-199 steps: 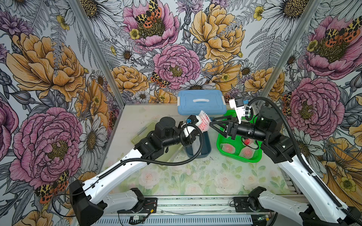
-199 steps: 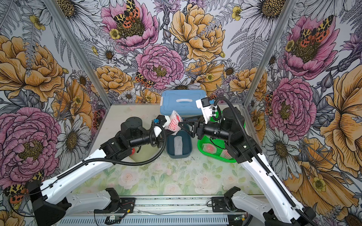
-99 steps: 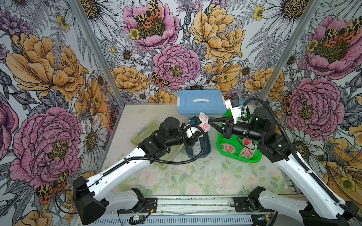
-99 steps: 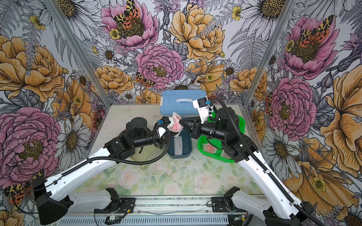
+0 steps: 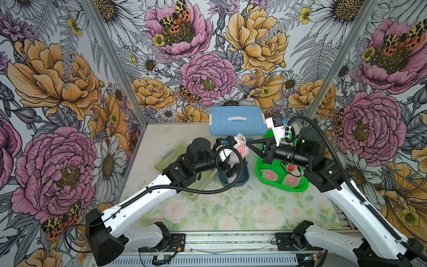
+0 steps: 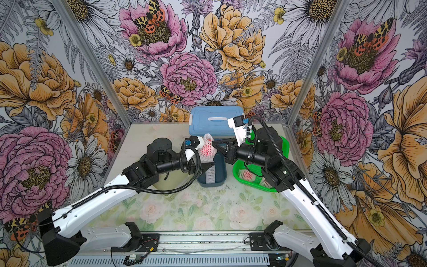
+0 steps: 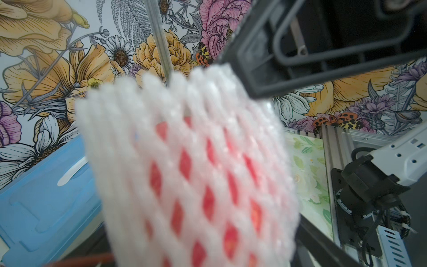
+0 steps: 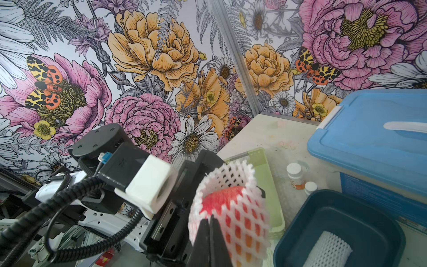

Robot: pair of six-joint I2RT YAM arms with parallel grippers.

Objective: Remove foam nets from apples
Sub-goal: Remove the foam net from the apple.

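Step in hand: stripping 1 apple (image 8: pixel 219 196). The right gripper (image 8: pixel 210 227), fingers shut, pinches the foam net (image 8: pixel 245 208). The left gripper (image 5: pixel 227 157) stands wide open around it, gripping nothing. The netted apple hangs above the bin (image 5: pixel 240 181). Next, probably: the left gripper clamps the apple and the right gripper pulls.

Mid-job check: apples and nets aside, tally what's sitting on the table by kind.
Blue lidded box: 1
Dark blue bin: 1
Green basket: 1
Pale green tray: 1
White pill bottles: 2
Total: 6
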